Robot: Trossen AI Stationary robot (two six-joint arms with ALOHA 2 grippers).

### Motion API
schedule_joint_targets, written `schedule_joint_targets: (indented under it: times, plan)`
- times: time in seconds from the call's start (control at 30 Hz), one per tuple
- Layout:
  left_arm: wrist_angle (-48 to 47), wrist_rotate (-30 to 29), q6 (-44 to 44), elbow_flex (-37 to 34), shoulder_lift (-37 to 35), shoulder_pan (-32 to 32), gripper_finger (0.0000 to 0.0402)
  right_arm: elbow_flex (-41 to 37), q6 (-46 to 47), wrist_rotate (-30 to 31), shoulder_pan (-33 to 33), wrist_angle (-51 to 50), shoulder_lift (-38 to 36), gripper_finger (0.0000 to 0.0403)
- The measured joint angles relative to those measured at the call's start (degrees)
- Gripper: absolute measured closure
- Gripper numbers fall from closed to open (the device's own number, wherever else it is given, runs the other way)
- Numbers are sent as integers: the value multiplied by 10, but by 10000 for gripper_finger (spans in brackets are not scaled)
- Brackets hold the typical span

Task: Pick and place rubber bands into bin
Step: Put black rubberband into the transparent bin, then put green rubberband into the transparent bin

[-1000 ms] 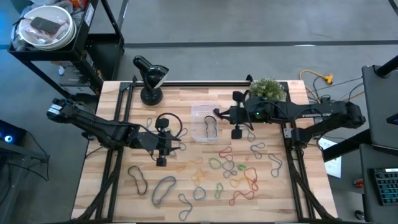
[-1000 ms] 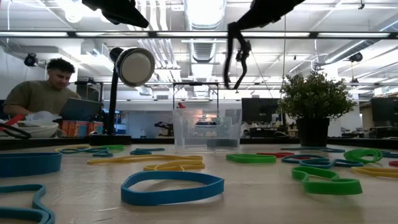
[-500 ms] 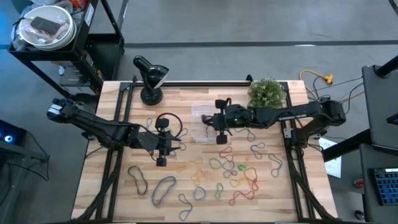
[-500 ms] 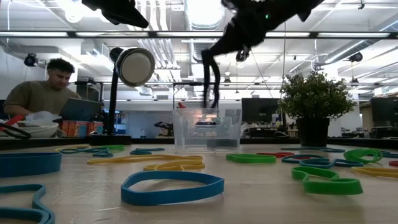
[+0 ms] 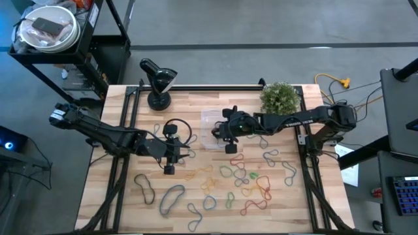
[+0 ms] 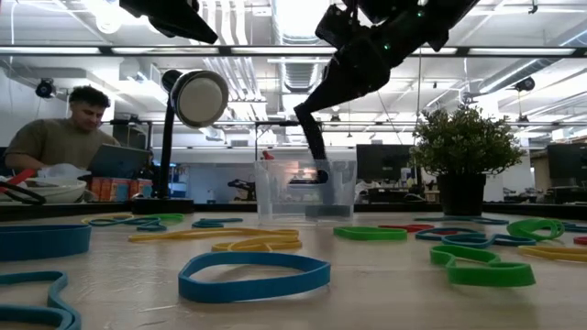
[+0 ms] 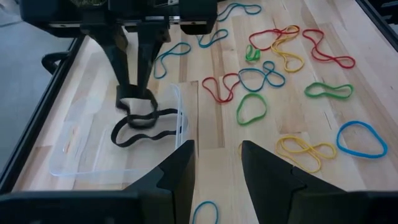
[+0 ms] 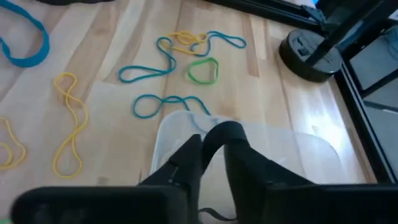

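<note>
Now the right gripper (image 5: 219,132) has swung over the bin (image 5: 210,118) and dipped to just above it, jaws just parting; black rubber band (image 7: 140,118) droops beneath its fingers toward the bin floor: release under way. Left gripper (image 5: 170,156) idles apart, jaws part-open, empty.

- Black desk lamp (image 5: 159,81) at the wooden desk's (image 5: 196,196) far edge.
- Small potted plant (image 5: 281,95) near the far right corner.
- White bowl (image 5: 47,27) on a black cart (image 5: 98,39) beside the desk.
- Person (image 6: 62,137) seated at a laptop (image 6: 119,160) in the background.
</note>
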Motion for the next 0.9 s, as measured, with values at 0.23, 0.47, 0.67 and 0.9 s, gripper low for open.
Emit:
schedule_joint_targets:
  times: [0.23,0.47,0.67,0.9]
  plan:
    - [-4,0,0,0,0,0,285,0,2,-3,0,-16,-3,261]
    - [-44,1,-13,0,0,0,285,0,-1,-6,0,-72,-3,227]
    - [-108,2,-36,-7,0,0,285,0,-30,-5,4,-73,-21,218]
    - [-168,5,-103,-73,0,0,285,0,-43,-6,20,-118,-85,218]
